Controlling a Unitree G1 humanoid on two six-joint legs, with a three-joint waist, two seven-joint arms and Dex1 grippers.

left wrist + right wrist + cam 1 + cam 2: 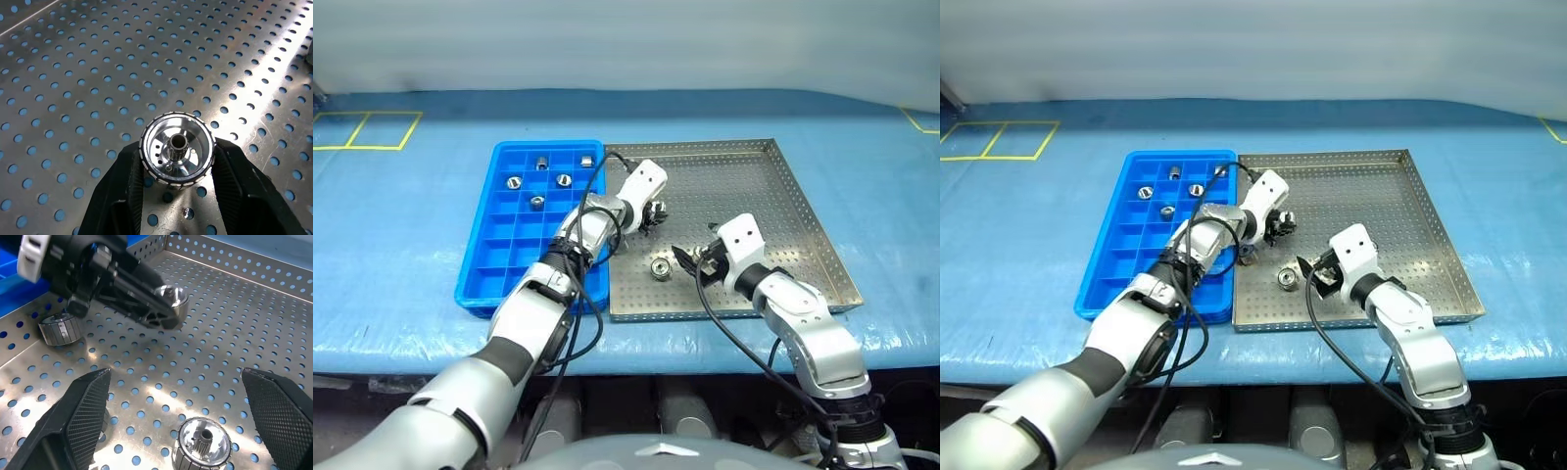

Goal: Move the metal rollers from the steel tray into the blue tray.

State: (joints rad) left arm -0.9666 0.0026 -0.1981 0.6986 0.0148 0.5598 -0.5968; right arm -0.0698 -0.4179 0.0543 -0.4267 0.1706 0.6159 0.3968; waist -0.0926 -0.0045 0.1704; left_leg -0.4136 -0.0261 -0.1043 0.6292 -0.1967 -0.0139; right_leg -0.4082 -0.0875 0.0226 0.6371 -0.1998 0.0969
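While left gripper point(177, 196) clamps roller point(177, 148) over steel tray point(754, 186), right gripper point(181, 416) gapes beside second roller point(659, 267); third point(58, 329) near rim; five rollers point(537, 203) in blue tray point(489, 255).

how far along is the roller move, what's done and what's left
Done: five metal rollers sit in the blue tray. In hand: the left gripper has its jaws shut on one roller above the steel tray. Left: two more there, one by the open right gripper.

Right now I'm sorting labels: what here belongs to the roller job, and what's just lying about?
Job: shiny silver metal rollers; grey perforated steel tray; bright blue compartment tray; left gripper, shut on a roller; right gripper, open.
About: blue table cover; yellow tape squares.
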